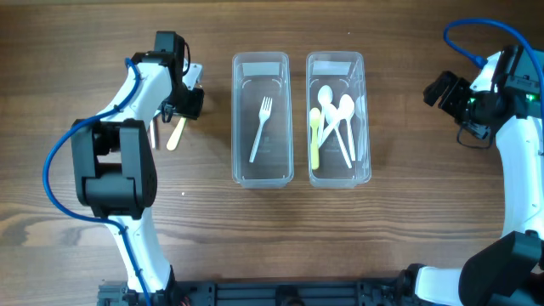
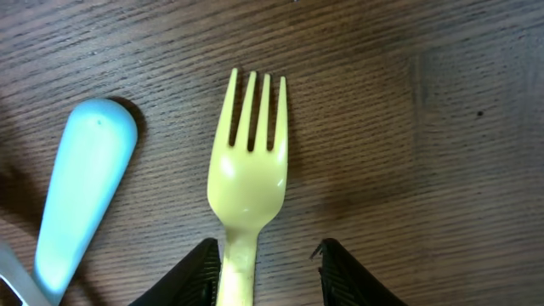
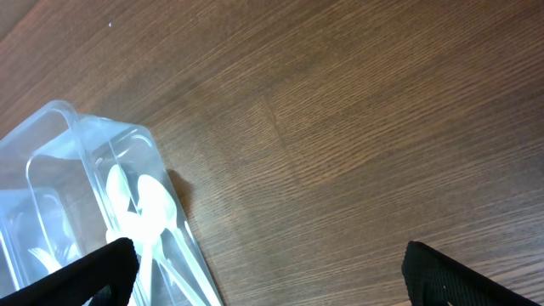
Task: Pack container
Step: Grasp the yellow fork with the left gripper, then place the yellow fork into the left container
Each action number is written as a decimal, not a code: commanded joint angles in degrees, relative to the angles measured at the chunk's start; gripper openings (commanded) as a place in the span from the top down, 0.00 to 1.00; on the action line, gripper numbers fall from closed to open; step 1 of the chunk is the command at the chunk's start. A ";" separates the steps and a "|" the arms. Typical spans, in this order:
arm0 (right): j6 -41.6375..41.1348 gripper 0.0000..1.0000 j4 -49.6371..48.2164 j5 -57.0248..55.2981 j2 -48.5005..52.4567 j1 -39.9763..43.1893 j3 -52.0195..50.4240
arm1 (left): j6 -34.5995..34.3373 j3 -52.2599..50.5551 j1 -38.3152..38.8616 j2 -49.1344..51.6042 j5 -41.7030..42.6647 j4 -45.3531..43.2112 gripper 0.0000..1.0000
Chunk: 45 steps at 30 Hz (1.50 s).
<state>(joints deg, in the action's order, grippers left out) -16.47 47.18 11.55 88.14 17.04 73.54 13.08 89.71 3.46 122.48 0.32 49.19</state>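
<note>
Yellow fork (image 2: 246,178): plastic, lying flat on the bench (image 2: 442,127), tines to 12 o'clock, handle running to 6 o'clock.

Left fingers (image 2: 344,276): parted, one each side of the handle, gripping nothing yet. The handle sits closer to the 9 o'clock finger than to the other.

Pale blue utensil (image 2: 85,195): just beside the fork at its 9 o'clock, apart from it, rounded end up.

Fork container (image 1: 262,64): clear, oblong, at 3 o'clock of the fork in the overhead view, holding one white fork (image 1: 261,127).

Spoon container (image 1: 336,61): just beside the first at its 3 o'clock, holding several white spoons (image 1: 340,115) and a yellow-green one.

Right fingers (image 3: 459,276): spread wide, empty, well apart at 3 o'clock of both containers.

Step in hand, judged: grasping the yellow fork for packing with the white one. Handling note: shift slightly toward 9 o'clock so the handle lies centred, go low enough to catch the thin handle against the bench, and close squarely across its width. Keep the 9 o'clock finger off the blue utensil. Lift level, then lay the fork lengthwise along the container.
</note>
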 commanded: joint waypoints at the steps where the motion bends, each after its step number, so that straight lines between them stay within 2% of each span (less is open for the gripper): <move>1: -0.17 0.00 0.07 0.09 0.74 -0.13 -0.04 | 1.73 -0.57 -0.70 2.03 -1.68 -0.37 0.59; 7: -0.17 0.00 0.07 0.09 0.74 -0.13 -0.04 | 2.19 -0.59 -2.38 3.93 -1.64 -0.17 0.62; 10: -0.17 0.00 0.09 0.09 0.74 -0.13 -0.04 | 3.23 -0.59 -2.36 3.93 -1.66 0.55 0.74; 18: -0.22 0.00 0.17 0.09 0.76 -0.13 -0.04 | 3.21 -0.59 -2.36 3.93 -1.64 4.61 0.88; 21: -0.20 0.00 0.17 0.09 0.74 -0.13 -0.04 | 2.95 -0.57 -2.29 3.85 -1.64 5.35 0.96; 33: -0.20 0.00 -0.04 0.09 0.74 -0.13 -0.04 | 0.96 -0.57 -2.21 0.92 0.31 7.06 0.96; 45: -0.20 0.00 -0.07 0.09 0.74 -0.13 -0.04 | -0.59 -0.57 -0.50 -10.73 3.32 7.45 0.96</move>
<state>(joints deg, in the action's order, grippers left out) -16.47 47.31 11.55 88.16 17.04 73.54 13.76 89.38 1.56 117.51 1.39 56.45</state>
